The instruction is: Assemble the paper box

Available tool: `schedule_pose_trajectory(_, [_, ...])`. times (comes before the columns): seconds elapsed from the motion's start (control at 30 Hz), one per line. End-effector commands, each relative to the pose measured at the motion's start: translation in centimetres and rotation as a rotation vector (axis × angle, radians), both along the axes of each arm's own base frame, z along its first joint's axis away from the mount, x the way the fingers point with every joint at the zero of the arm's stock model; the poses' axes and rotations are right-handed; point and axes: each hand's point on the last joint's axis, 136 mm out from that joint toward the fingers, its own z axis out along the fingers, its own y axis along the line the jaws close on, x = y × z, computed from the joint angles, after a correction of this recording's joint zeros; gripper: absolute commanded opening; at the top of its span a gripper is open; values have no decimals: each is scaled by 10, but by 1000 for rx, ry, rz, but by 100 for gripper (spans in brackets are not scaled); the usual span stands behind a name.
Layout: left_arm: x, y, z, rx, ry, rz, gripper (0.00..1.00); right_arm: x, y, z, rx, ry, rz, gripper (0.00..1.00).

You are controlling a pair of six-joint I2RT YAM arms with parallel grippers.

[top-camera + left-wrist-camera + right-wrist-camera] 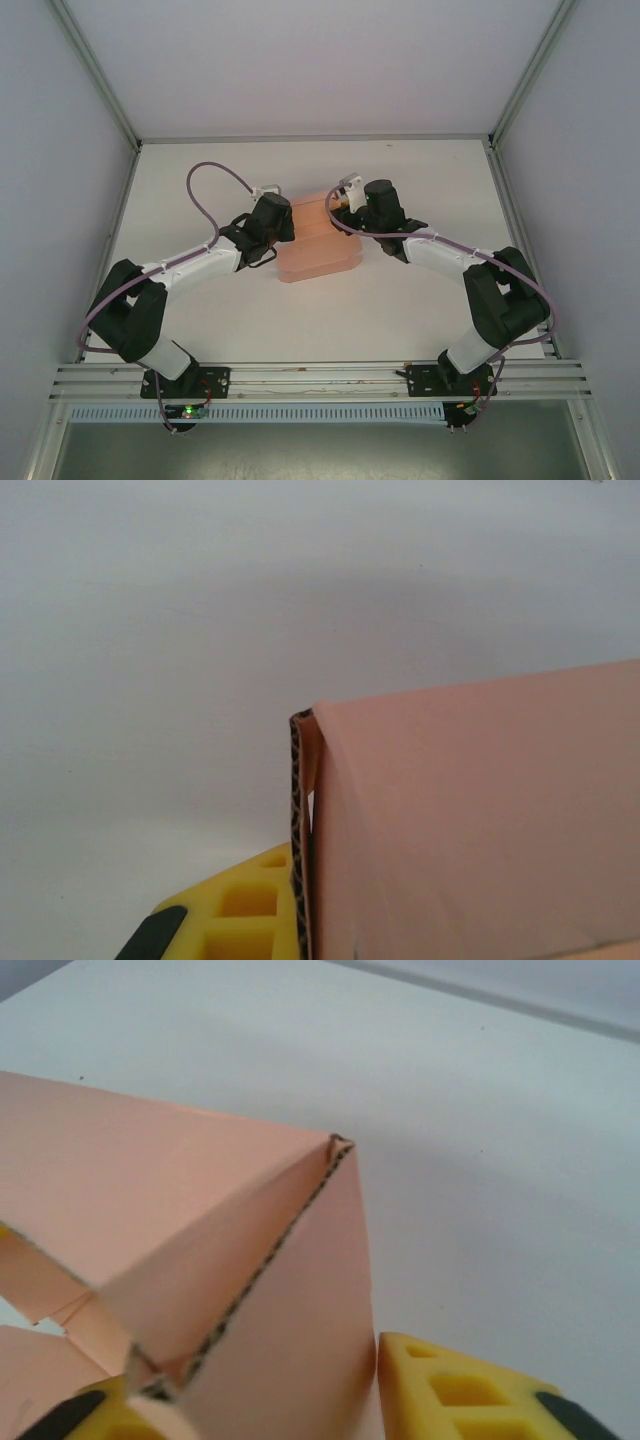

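Pink corrugated paper box (318, 240) sits mid-table (400, 300) and looks half-built: side walls raised, inner flaps loose, top open. Right gripper (350, 200), at the box's far right corner, is closing on a folded wall. Left gripper (275, 215) is at the box's left wall, one finger (240, 905) beside the edge; can't tell its opening.

Left pincer (300, 915) apparently behind paper box (480, 820)
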Motion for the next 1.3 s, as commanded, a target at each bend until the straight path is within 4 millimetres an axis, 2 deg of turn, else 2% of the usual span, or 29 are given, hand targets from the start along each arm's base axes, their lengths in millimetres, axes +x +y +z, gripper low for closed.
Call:
schedule_pose_trajectory(0.0, [5, -2, 11, -6, -20, -1, 0, 14, -4, 8, 4, -42, -67, 24])
schedule_pose_trajectory(0.13, [5, -1, 11, 18, -15, 27, 0, 25, -16, 8, -58, -82, -210, 14])
schedule_pose_trajectory(0.2, [5, 5, 10, 27, -8, 63, 0, 30, -30, 7, -117, -115, -317, 8])
schedule_pose_trajectory(0.27, [5, 9, 11, 24, 3, 99, 0, 34, -53, 6, -176, -127, -466, 2])
schedule_pose_trajectory(0.37, [3, 18, 9, 33, 28, 166, 0, 34, -99, 4, -286, -102, -731, 0])
schedule_pose_trajectory(0.43, [3, 24, 8, 45, 47, 212, 0, 31, -121, 5, -361, -115, -862, 0])
schedule_pose_trajectory(0.6, [1, 39, -3, 102, 108, 317, 0, 22, -148, 22, -456, -227, -1073, 0])
schedule_pose_trajectory(0.7, [2, 36, -9, 104, 133, 324, 0, 24, -153, 21, -420, -218, -1105, 0])
schedule_pose_trajectory(0.77, [4, 29, -11, 80, 138, 297, 0, 26, -153, 21, -394, -234, -1110, 0])
schedule_pose_trajectory(0.9, [6, 21, -11, 59, 136, 253, 0, 33, -129, 27, -245, -259, -960, 0])
schedule_pose_trajectory(0.93, [6, 19, -11, 57, 135, 242, 0, 33, -117, 33, -211, -276, -885, 16])
schedule_pose_trajectory(0.97, [7, 17, -11, 55, 133, 232, 0, 33, -110, 37, -170, -285, -845, 27])
schedule_pose_trajectory(1.0, [7, 15, -12, 51, 132, 222, 0, 32, -100, 40, -125, -287, -772, 33])
schedule_pose_trajectory(1.03, [9, 11, -11, 46, 127, 201, 0, 31, -84, 42, -76, -274, -662, 44])
schedule_pose_trajectory(1.1, [10, 8, -11, 47, 126, 180, 0, 24, -58, 45, 9, -241, -483, 53])
schedule_pose_trajectory(1.13, [11, 7, -9, 50, 122, 170, 0, 18, -43, 48, 46, -224, -371, 65])
schedule_pose_trajectory(1.23, [12, 4, -9, 56, 119, 145, 0, 1, -23, 52, 96, -198, -189, 81])
schedule_pose_trajectory(1.27, [12, 3, -8, 55, 118, 134, 0, -2, -22, 53, 111, -191, -168, 85])
